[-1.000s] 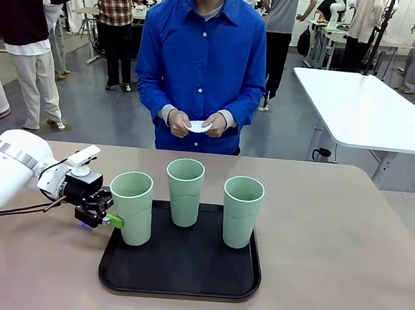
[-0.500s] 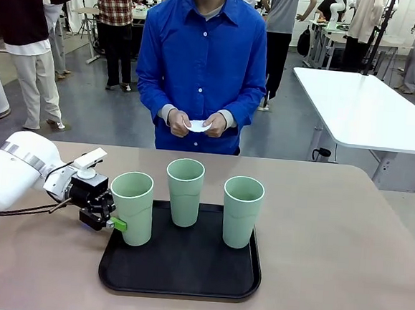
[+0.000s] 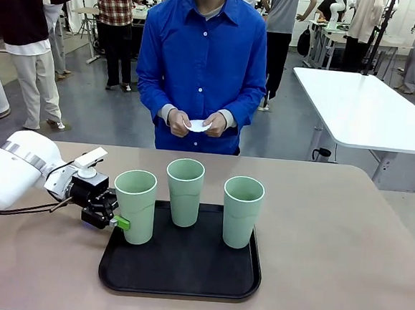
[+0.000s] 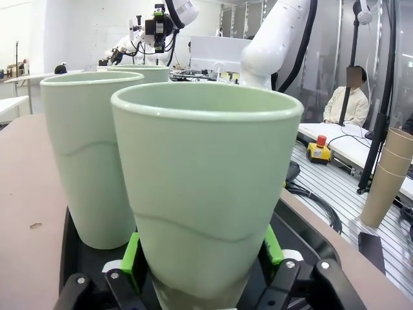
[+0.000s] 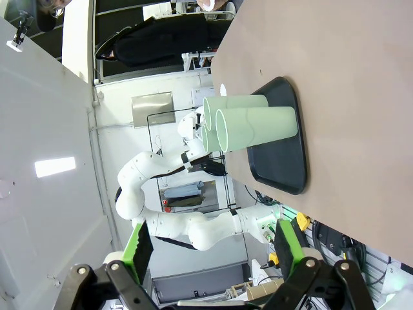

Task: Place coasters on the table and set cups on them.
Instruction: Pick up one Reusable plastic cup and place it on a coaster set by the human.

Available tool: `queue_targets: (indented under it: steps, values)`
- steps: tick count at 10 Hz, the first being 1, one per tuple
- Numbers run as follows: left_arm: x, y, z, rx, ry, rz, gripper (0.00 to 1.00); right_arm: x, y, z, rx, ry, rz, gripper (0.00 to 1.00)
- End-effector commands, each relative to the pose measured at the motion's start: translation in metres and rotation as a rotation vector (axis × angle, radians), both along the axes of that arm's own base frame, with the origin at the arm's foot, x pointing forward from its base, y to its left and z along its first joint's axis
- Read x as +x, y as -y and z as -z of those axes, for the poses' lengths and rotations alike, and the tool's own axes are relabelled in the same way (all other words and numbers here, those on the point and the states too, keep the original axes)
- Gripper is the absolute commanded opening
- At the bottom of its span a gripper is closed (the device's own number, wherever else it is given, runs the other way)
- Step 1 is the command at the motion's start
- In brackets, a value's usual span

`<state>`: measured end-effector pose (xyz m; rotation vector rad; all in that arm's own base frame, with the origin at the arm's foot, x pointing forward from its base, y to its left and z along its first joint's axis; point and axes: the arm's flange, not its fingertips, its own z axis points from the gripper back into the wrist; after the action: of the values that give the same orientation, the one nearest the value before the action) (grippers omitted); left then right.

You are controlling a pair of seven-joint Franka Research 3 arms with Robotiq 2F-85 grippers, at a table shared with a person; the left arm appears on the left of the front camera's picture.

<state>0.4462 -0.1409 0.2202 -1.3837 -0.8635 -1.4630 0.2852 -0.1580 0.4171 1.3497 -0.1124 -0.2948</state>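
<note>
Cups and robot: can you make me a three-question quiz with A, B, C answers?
1. Where does the middle cup stand?
A) on the black tray
B) on the floor
C) on the white table

2. How many green cups are there?
A) two
B) three
C) five

3. What is the robot's left hand doing?
A) hanging open in the air
B) gripping the left cup
C) holding a spoon

Answers: 1 A, it sits inside the tray's rim. 2 B, three stand in a row. 3 B, it clamps that cup's sides.
</note>
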Motion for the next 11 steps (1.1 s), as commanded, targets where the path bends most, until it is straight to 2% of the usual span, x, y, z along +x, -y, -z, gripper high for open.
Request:
queue_targets:
  steps: [1, 2, 3, 4, 6, 8, 9, 11]
  values:
    - [0.000, -0.002, 0.002, 0.008, 0.017, 0.035, 0.00, 0.002, 0.000, 0.000, 0.014, 0.009, 0.012, 1.00]
    - [-0.001, -0.005, 0.000, -0.001, 0.012, 0.035, 0.25, 0.002, 0.000, 0.000, 0.014, 0.009, 0.012, 1.00]
    - [-0.006, -0.011, -0.013, -0.027, -0.007, 0.024, 0.25, 0.002, 0.000, 0.000, 0.014, 0.009, 0.012, 1.00]
    - [-0.013, -0.023, -0.038, -0.052, -0.009, -0.001, 0.25, 0.002, 0.000, 0.000, 0.014, 0.009, 0.012, 1.00]
    - [-0.029, -0.050, -0.108, 0.020, 0.004, -0.039, 0.25, 0.002, 0.000, 0.000, 0.014, 0.009, 0.012, 1.00]
    - [-0.042, -0.068, -0.182, 0.105, -0.066, -0.096, 0.25, 0.002, 0.000, 0.000, 0.014, 0.009, 0.012, 1.00]
    - [-0.049, -0.071, -0.213, 0.119, -0.074, -0.118, 0.25, 0.002, 0.000, 0.000, 0.014, 0.009, 0.012, 1.00]
    - [-0.052, -0.071, -0.256, 0.099, -0.092, -0.116, 0.25, 0.002, 0.000, 0.000, 0.014, 0.009, 0.012, 1.00]
